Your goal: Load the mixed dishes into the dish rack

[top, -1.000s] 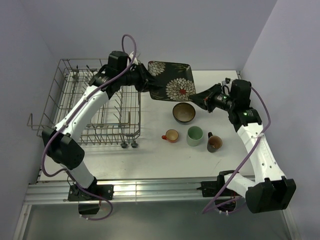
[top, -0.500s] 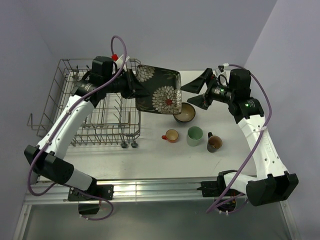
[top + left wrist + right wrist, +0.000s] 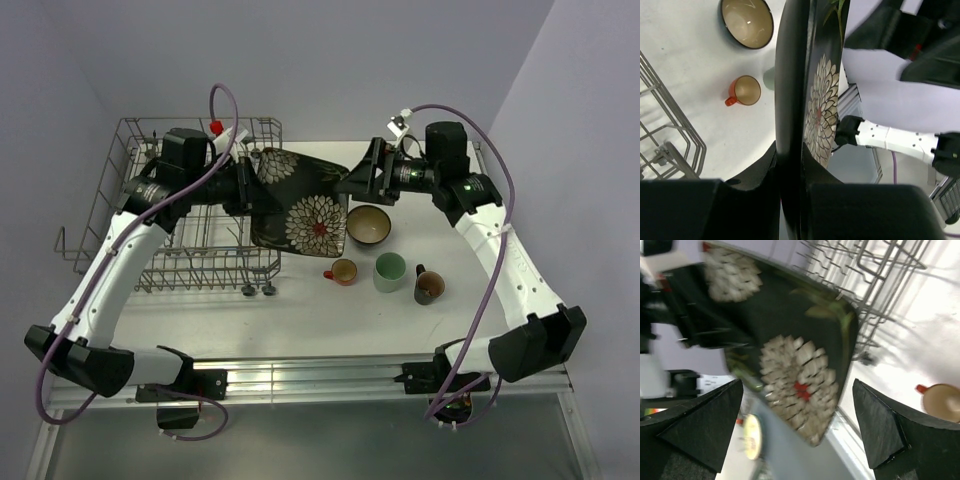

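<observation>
The dark square plate point(image 3: 300, 205) with white flowers hangs tilted in the air, between the dish rack point(image 3: 150, 215) and the bowl. My left gripper point(image 3: 245, 188) is shut on its left edge. In the left wrist view the plate point(image 3: 790, 100) shows edge-on, pinched between my gripper's point(image 3: 790, 165) jaws. My right gripper point(image 3: 362, 180) stands open just right of the plate's far corner, not touching it. In the right wrist view the plate point(image 3: 790, 340) fills the space ahead of the wide-apart fingers point(image 3: 880, 430). On the table stand the brown bowl point(image 3: 368, 225), orange-red cup point(image 3: 342, 271), green mug point(image 3: 390, 271) and brown cup point(image 3: 430, 287).
The grey wire rack point(image 3: 665, 130) with upright tines fills the table's left half, its small wheels point(image 3: 258, 290) at the near right corner. Walls close in at the back and right. The rack's right side point(image 3: 875, 270) lies just behind the plate.
My right gripper let go of the plate's right corner, opened wide and rose to the left. The left arm carried the plate leftward and down, towards the rack.
</observation>
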Tool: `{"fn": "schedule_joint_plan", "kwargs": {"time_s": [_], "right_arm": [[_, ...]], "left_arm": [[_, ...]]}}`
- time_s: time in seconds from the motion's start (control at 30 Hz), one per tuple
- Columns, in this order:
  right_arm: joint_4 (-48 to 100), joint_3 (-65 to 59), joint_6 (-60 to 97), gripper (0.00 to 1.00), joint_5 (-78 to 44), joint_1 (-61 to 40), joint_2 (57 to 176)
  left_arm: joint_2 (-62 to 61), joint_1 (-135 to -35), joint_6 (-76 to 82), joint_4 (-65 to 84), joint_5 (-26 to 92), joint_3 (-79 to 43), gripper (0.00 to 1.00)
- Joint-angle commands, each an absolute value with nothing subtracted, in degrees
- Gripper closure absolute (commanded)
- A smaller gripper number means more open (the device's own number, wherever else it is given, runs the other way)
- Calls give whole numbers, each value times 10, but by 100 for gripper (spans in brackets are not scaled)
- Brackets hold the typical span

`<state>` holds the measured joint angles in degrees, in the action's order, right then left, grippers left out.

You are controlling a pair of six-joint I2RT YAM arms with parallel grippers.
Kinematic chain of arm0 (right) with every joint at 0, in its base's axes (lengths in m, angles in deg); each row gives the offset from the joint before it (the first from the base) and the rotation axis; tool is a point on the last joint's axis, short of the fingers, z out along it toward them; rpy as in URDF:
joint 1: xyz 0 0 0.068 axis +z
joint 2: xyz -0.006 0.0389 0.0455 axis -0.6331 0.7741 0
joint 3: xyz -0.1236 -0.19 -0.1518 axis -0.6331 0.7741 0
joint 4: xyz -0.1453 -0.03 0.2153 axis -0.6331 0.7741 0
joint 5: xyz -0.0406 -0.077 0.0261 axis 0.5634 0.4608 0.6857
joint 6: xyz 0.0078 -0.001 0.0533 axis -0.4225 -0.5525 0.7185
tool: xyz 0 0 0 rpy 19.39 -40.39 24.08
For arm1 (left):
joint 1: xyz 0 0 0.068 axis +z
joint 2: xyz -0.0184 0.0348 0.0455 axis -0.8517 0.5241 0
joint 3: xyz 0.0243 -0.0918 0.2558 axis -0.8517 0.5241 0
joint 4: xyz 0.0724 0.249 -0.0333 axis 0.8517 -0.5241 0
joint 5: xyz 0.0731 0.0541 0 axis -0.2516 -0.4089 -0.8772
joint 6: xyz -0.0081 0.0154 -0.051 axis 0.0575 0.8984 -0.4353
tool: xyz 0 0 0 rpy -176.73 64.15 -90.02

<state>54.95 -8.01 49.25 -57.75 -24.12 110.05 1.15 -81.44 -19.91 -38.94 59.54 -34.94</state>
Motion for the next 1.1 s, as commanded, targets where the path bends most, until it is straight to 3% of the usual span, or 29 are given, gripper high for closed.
{"fn": "schedule_joint_plan", "kwargs": {"time_s": [0.0, 0.3, 0.63, 0.77, 0.9, 0.93, 1.07], "right_arm": [[589, -129, 400, 3, -540, -225, 1110], [550, -77, 345, 8, -524, -217, 1078], [403, -53, 398, 8, -698, -204, 1062], [392, -56, 416, 16, -780, -183, 1075], [433, -66, 386, 27, -780, -176, 1080], [430, -64, 390, 34, -780, -175, 1081], [431, -59, 390, 49, -784, -170, 1088]], "left_arm": [[-44, -808, -187, -348, 653, -377, 100], [-82, -805, -194, -337, 720, -344, 100], [-103, -803, -229, -281, 792, -297, 100], [-99, -802, -218, -290, 798, -302, 100], [-101, -802, -218, -287, 809, -300, 100], [-102, -802, -217, -287, 812, -298, 100], [-107, -802, -215, -287, 816, -289, 100]]}}
